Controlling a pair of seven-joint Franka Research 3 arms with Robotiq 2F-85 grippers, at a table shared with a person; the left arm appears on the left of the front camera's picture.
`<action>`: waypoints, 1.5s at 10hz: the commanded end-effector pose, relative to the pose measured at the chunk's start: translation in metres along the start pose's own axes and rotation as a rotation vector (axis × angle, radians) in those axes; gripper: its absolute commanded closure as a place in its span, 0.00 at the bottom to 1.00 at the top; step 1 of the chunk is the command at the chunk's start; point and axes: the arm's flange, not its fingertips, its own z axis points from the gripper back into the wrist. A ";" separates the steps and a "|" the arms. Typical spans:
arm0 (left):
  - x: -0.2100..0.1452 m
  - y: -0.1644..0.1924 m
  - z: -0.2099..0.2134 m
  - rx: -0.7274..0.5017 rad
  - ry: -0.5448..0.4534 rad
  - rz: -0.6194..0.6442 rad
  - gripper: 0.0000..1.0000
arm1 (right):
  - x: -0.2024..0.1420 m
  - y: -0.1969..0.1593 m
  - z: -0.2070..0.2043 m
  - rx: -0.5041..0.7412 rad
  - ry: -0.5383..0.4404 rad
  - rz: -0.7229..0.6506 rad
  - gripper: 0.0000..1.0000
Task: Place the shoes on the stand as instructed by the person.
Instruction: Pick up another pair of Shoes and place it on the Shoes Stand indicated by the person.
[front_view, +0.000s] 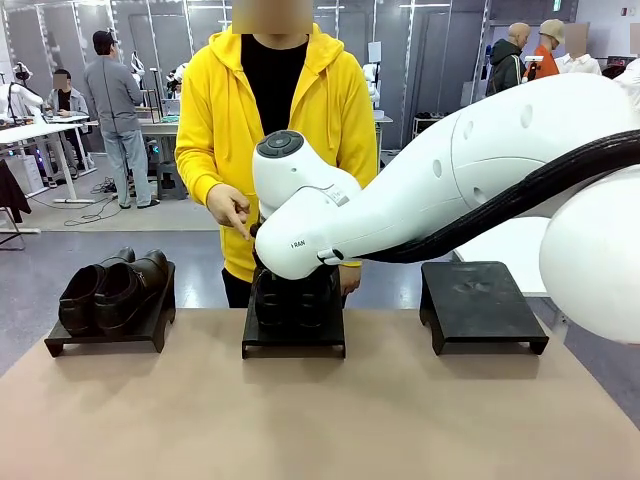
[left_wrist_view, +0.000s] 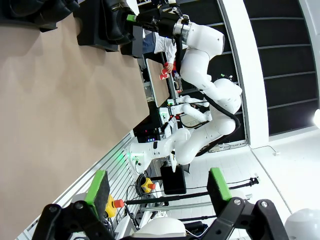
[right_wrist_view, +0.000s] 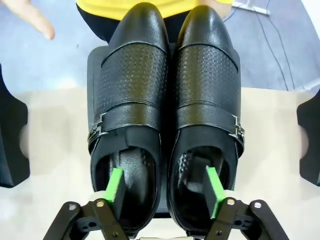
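Note:
A near-black pair of buckled shoes (right_wrist_view: 132, 75) stands side by side on the middle stand (front_view: 295, 345), toes toward the person (front_view: 275, 110). My right gripper (right_wrist_view: 165, 187) is open above their heels. One green pad (right_wrist_view: 116, 185) is inside the left shoe's opening and the other pad (right_wrist_view: 214, 187) inside the right shoe's, both clear of the inner walls between them. In the front view my right arm's wrist (front_view: 300, 225) covers that gripper and most of the pair. A dark brown pair (front_view: 110, 290) rests on the left stand (front_view: 105, 340). The person's hand (front_view: 232, 210) points downward beside my wrist. My left gripper (left_wrist_view: 158, 187) is open and holds nothing.
The right stand (front_view: 480, 305) is bare, with a white table behind it. Brown tabletop (front_view: 320, 420) stretches between me and the three stands. Other people and tables are far behind the person.

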 end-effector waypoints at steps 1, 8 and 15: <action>-0.002 -0.001 0.000 -0.008 0.004 -0.007 0.00 | -0.014 -0.011 0.007 -0.002 0.007 -0.051 0.00; -0.002 -0.001 0.000 -0.008 0.004 -0.007 0.00 | -0.003 -0.003 0.006 -0.002 0.004 -0.005 0.00; -0.002 -0.001 0.000 -0.008 0.004 -0.007 0.00 | -0.004 -0.002 0.007 -0.004 0.009 -0.001 0.00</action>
